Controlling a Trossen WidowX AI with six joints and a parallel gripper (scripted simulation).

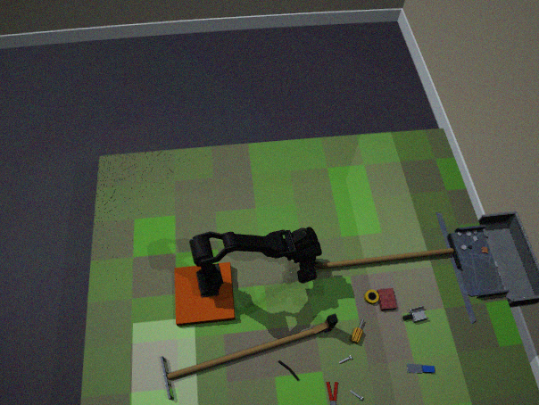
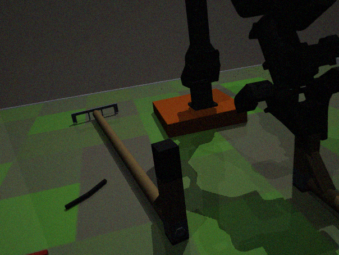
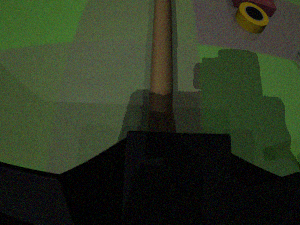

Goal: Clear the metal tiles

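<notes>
The long scraper has a wooden shaft and an upright dark grip block. My gripper is shut on that block. The scraper's dark blade is at the near edge of the steel bench plate, towards its upper side in the top view; whether it touches the plate is unclear. Several small pale and dark tiles and an orange tile lie on the plate beyond the blade. The catch box adjoins the plate's far end; no tiles are discernible inside.
A second long tool with an open-frame head lies nearby. A yellow tape roll, red block, screwdriver, blue-handled tool and red-handled pliers lie around. A grey strip crosses before the plate.
</notes>
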